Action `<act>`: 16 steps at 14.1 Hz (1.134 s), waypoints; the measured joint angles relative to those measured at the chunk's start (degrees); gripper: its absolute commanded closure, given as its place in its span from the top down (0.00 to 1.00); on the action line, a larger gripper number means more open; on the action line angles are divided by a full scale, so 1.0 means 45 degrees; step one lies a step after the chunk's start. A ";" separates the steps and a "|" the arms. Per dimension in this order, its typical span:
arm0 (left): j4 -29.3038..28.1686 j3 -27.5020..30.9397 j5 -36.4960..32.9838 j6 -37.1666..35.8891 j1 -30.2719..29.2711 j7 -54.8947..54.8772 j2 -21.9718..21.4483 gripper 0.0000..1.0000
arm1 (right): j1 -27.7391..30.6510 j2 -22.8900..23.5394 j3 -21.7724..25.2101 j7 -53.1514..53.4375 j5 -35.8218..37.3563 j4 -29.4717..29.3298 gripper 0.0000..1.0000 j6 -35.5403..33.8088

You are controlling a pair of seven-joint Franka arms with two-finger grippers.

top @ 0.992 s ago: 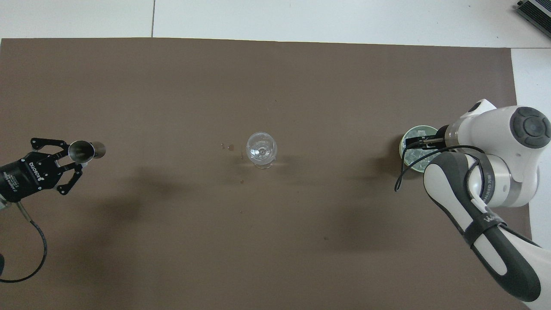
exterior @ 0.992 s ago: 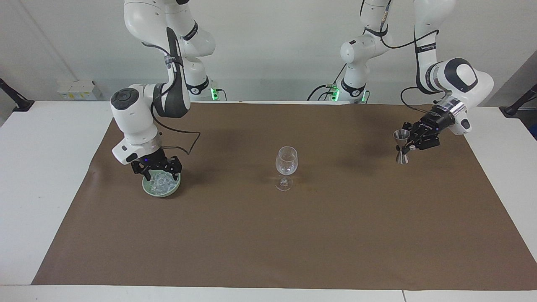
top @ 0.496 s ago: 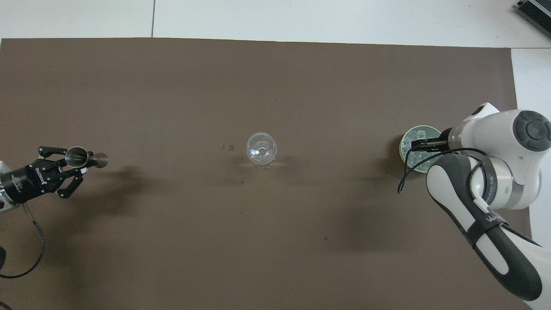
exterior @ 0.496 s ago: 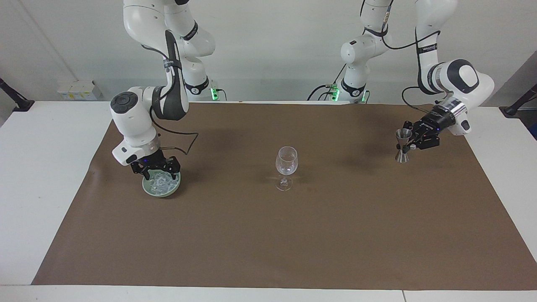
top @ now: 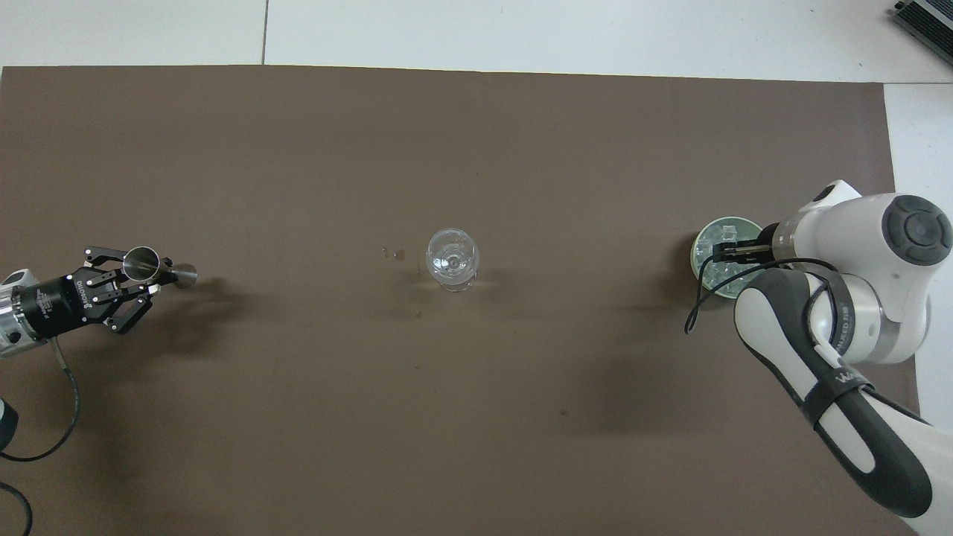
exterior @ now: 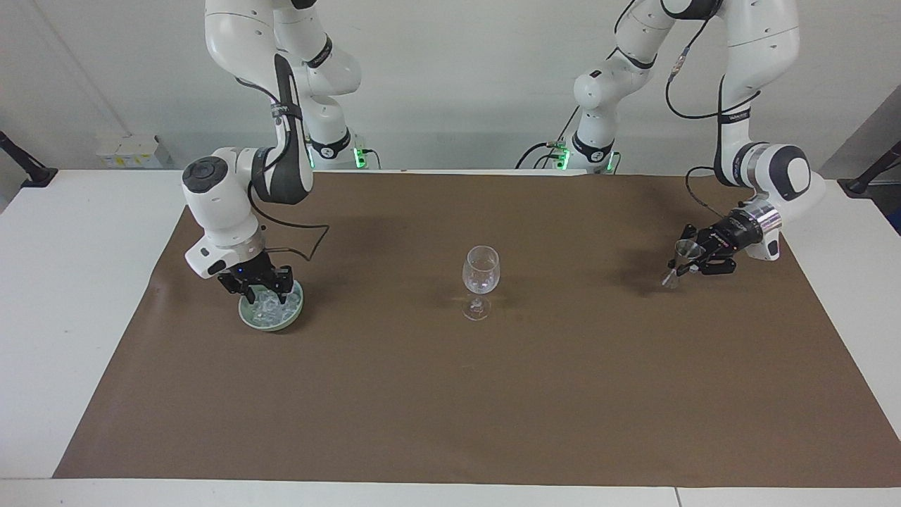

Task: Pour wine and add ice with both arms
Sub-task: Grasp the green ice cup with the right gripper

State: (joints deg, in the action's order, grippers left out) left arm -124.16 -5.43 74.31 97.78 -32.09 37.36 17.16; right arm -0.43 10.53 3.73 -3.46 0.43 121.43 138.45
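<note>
1. Work surface: a brown mat (exterior: 493, 394) is laid over the white table (exterior: 70, 282); all task items are placed on this mat.

2. Wine glass (exterior: 481, 278): it stands upright at the middle of the mat, well apart from both grippers; the bowl appears clear. A few small dark spots (top: 394, 254) are seen on the mat just beside the glass, toward the left arm's end.

3. Ice (exterior: 271, 304): the clear chunks are held in a pale green bowl (exterior: 271, 325); the bowl is set at the right arm's end of the table, about as near to the robots as the wine glass.

4. Right gripper (exterior: 262, 290): it is pointed steeply downward and lowered into the bowl, with its tip among the ice chunks; in the overhead view it is seen over the bowl's rim and contents (top: 721, 251). It is partly open; whether a chunk is grasped cannot be told.

5. Left gripper (exterior: 681, 266): it is positioned low over the mat at the left arm's end of the table; it is clenched on a metal jigger (exterior: 688, 248) at the narrow waist. The jigger is tilted, with its upper cup leaned toward the gripper; whether its lower end is touching the mat cannot be told.
</note>
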 measured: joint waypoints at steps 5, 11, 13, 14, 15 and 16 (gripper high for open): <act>0.0746 0.0004 -0.0471 -0.0395 -0.0263 0.0006 0.0900 0.00 | 0.0000 0.0004 0.0001 0.0033 0.0000 0.0002 0.53 0.0020; 0.1010 0.0002 -0.0725 -0.0399 -0.0273 0.0014 0.1342 0.00 | 0.0001 0.0078 0.0002 0.0149 0.0000 0.0013 0.43 0.0330; 0.1034 0.0002 -0.0758 -0.0399 -0.0273 0.0014 0.1483 0.00 | 0.0000 0.0156 0.0001 0.0149 0.0000 0.0016 0.41 0.0493; 0.1067 0.0002 -0.0772 -0.0399 -0.0273 0.0014 0.1581 0.00 | 0.0000 0.0183 0.0001 0.0149 0.0000 0.0017 0.38 0.0511; 0.1121 0.0001 -0.0781 -0.0400 -0.0273 0.0013 0.1696 0.00 | 0.0000 0.0193 0.0001 0.0149 0.0000 0.0016 0.31 0.0514; 0.1182 0.0000 -0.0787 -0.0402 -0.0273 0.0012 0.1800 0.00 | 0.0000 0.0192 0.0001 0.0149 0.0000 0.0015 0.26 0.0515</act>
State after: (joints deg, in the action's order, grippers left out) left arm -118.84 -5.43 70.77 95.97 -33.32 37.41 25.26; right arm -0.43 11.39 3.74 -2.79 0.43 121.50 140.77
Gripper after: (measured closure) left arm 0.780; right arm 0.599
